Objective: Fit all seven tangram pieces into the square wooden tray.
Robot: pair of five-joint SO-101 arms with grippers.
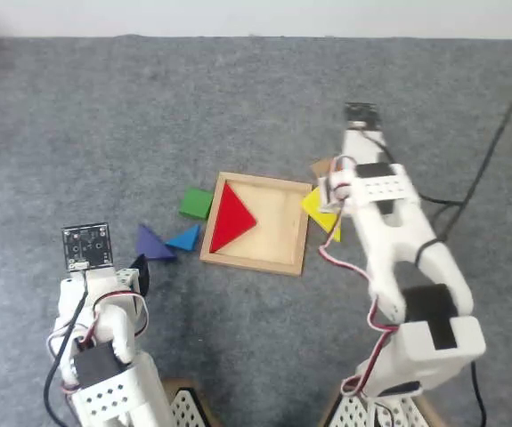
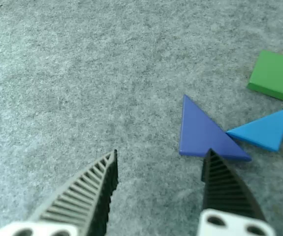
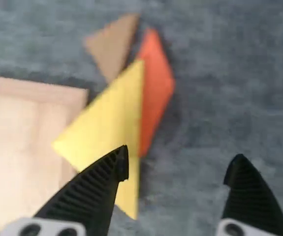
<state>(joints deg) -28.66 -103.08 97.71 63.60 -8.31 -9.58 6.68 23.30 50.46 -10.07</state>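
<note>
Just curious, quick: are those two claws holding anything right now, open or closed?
Left gripper: open, empty, by the dark blue triangle.
Right gripper: open, empty, by the yellow triangle.

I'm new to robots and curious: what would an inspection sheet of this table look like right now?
Surface: grey felt-like mat.
Job's things: square wooden tray holds the red triangle alone; green square, dark blue triangle and light blue triangle lie on the mat to one side; yellow triangle, orange piece and brown triangle on the other, the yellow one's corner over the tray's rim.
Clutter: nothing seen.
Grippers: left gripper open, by the dark blue triangle; right gripper open, above the yellow triangle's edge.
Cables: black cable trails across the mat beside the right arm; red and white wires hang along that arm.
Surroundings: pale strip beyond the mat's far edge.
</note>
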